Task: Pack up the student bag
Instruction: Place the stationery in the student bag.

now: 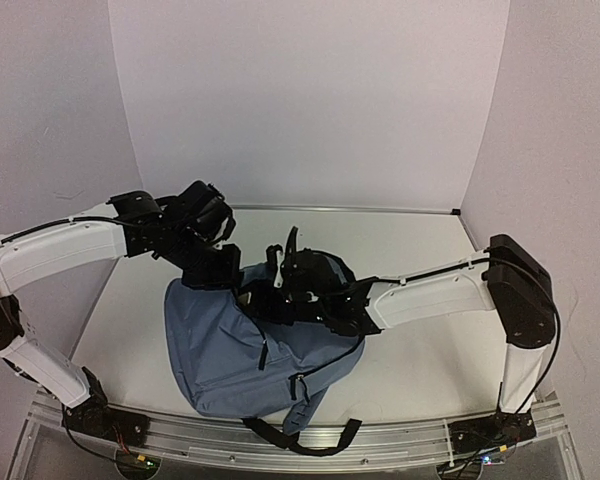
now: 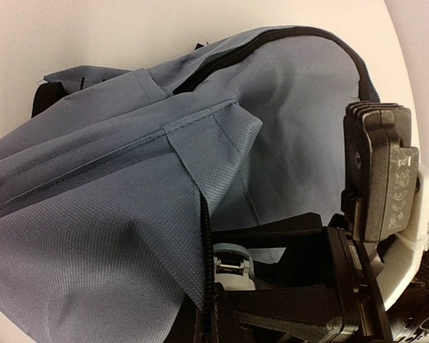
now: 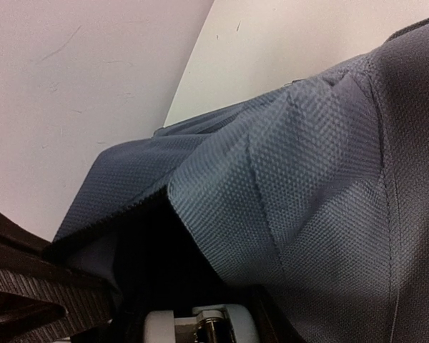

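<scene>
The student bag (image 1: 230,350), blue-grey with black zippers, lies on the white table (image 1: 420,360), its open top toward the back. My left gripper (image 1: 218,268) sits at the bag's upper left rim. In the left wrist view the zippered edge of the bag (image 2: 114,214) runs down into the left gripper (image 2: 206,307), which is shut on it. My right gripper (image 1: 298,285) reaches into the bag's mouth from the right. In the right wrist view a fold of the bag (image 3: 307,179) lies beyond the right gripper (image 3: 200,275), above a dark interior.
A black strap (image 1: 305,440) trails off the bag toward the metal rail (image 1: 400,440) at the table's near edge. Pale walls close in the back and both sides. Part of the right arm (image 2: 379,179) shows close beside the left gripper.
</scene>
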{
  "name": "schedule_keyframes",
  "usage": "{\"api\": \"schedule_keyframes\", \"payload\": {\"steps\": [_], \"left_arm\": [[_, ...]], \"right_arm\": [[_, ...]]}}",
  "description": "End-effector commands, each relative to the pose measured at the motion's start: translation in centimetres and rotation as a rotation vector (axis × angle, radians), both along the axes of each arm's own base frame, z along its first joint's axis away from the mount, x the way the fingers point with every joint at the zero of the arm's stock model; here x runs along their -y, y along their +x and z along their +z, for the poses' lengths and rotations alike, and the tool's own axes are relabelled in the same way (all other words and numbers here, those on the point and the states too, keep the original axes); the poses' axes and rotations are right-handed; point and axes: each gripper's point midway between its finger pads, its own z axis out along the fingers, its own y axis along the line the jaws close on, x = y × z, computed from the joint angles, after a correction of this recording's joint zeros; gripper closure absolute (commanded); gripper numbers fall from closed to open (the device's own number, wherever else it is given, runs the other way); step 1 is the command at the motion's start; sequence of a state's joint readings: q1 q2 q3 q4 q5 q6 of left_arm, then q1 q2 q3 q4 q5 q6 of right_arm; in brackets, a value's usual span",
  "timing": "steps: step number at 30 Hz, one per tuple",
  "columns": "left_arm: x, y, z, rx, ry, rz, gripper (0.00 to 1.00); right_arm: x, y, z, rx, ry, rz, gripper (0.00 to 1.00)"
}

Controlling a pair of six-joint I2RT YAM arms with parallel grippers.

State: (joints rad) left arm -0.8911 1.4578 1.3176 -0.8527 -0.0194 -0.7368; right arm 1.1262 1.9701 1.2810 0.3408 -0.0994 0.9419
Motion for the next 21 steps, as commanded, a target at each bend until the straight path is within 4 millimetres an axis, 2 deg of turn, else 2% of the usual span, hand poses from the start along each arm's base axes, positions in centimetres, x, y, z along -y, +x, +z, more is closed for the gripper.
{"api": "schedule_keyframes", "payload": {"steps": [1,5,10,12,17,19,21], "left_arm": [[1.2,2.2,3.4,0.121,-0.125,0.026,1.0],[1.0,2.1,3.0,0.113,-0.121,0.026,1.0],[1.0,2.0,2.7,0.105,-0.121,0.025,1.0],[1.0,2.1,2.6,0.104,-0.119,0.025,1.0],[0.8,2.1,2.6,0.106,-0.116,0.028,1.0],[0.9,2.1,2.5,0.105,-0.115,0.026,1.0],[0.9,2.1,2.4,0.103,-0.112,0.025,1.0]], "right_arm": [[0.6,-3.4,3.5,0.07,-0.001,0.106,0.55],[2.6,-2.6,4.7,0.129,-0.047,0.04,0.43],[3.9,-1.7,4.7,0.175,-0.102,-0.015,0.38],[3.9,-1.6,4.2,0.173,-0.114,-0.016,0.44],[3.3,-1.6,1.9,0.149,-0.148,-0.007,0.67],[3.3,-1.4,1.1,0.141,-0.161,-0.012,0.68],[3.0,-1.5,0.6,0.142,-0.169,0.003,0.74]]}}
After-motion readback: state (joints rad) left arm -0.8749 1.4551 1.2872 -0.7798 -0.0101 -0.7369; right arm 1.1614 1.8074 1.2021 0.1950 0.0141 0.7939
